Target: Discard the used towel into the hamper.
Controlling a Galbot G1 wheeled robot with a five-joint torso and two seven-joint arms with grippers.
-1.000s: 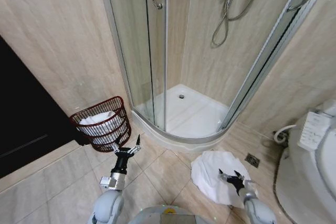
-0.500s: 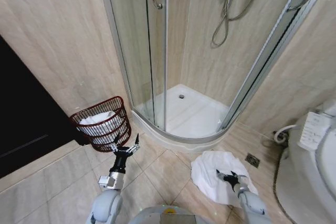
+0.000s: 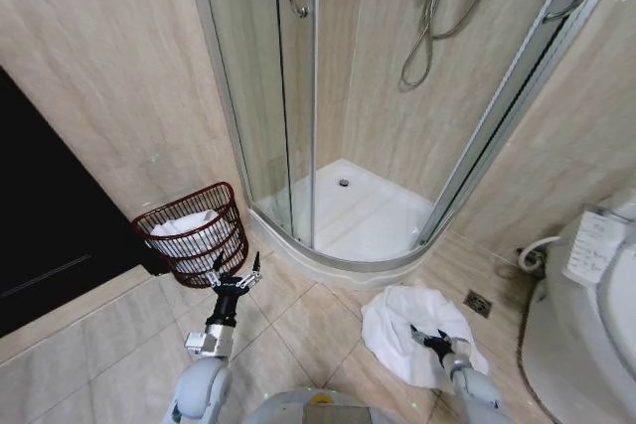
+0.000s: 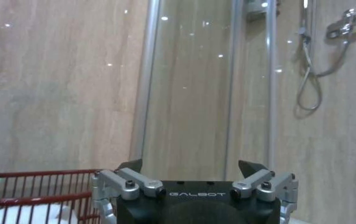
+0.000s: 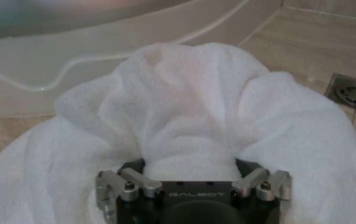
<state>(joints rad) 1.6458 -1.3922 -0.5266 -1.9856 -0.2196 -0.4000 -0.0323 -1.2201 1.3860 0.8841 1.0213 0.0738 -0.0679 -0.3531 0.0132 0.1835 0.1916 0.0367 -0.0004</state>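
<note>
The used towel (image 3: 402, 317) is white and lies crumpled on the tiled floor at the right, in front of the shower tray. My right gripper (image 3: 430, 340) is down on it and open, and a raised fold of towel (image 5: 190, 107) bulges between the spread fingers of my right gripper (image 5: 190, 164). The hamper (image 3: 194, 235), a dark red woven basket with white cloth inside, stands against the left wall. My left gripper (image 3: 236, 278) hovers just in front of the hamper, open and holding nothing. In the left wrist view the hamper rim (image 4: 34, 176) sits beside my left gripper (image 4: 190, 164).
A curved glass shower enclosure (image 3: 298, 96) with a white tray (image 3: 363, 220) fills the middle. A floor drain (image 3: 478, 302) lies just right of the towel, and a toilet (image 3: 596, 285) stands at the far right. A dark doorway (image 3: 40, 215) is at the left.
My right gripper has sunk lower and pushed into the towel, which now bunches between its fingers. The left arm has barely moved.
</note>
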